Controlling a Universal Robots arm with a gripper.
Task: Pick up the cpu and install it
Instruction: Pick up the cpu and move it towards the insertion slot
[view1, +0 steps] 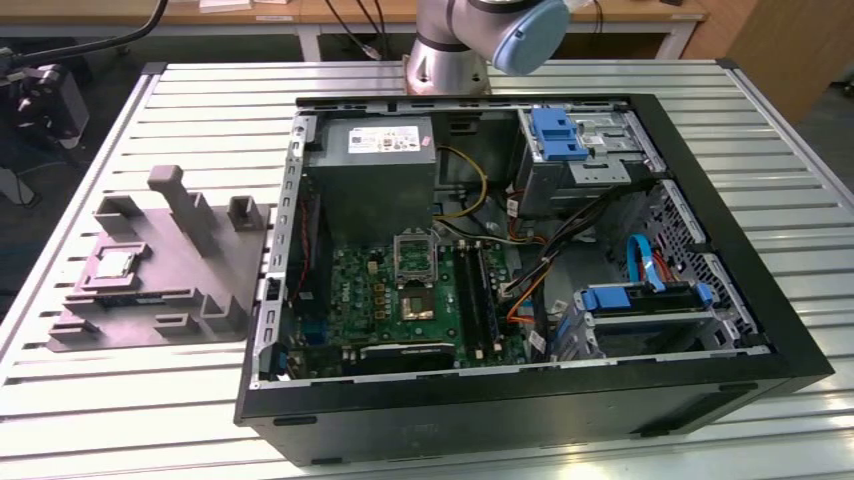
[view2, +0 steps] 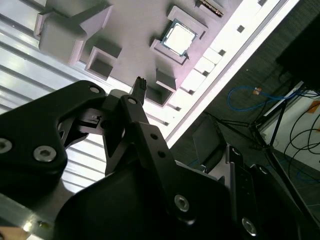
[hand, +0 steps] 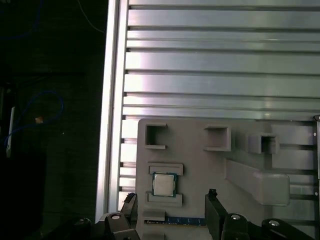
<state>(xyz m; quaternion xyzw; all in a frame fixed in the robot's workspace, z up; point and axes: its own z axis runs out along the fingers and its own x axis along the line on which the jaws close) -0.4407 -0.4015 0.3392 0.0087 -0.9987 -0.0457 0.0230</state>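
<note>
- Cpu (view1: 110, 264): how many do you count?
- One cpu, lying in a pocket of the one grey holder (view1: 180, 255), beside the one open computer case (view1: 787, 350).
- And the gripper (hand: 171, 196)?
- Its two fingers (hand: 215, 215) are spread over the holder and hold nothing.

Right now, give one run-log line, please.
cpu: in grey fixture | fingers: open, empty, clear of cpu | install: not done

Cropped by frame edge: black metal gripper (hand: 171, 194) body. Too thin to identify: blue-green strip (hand: 175, 220) between its fingers (hand: 212, 210). Blocked beneath gripper: part of grey plastic holder tray (view2: 135, 45).
</note>
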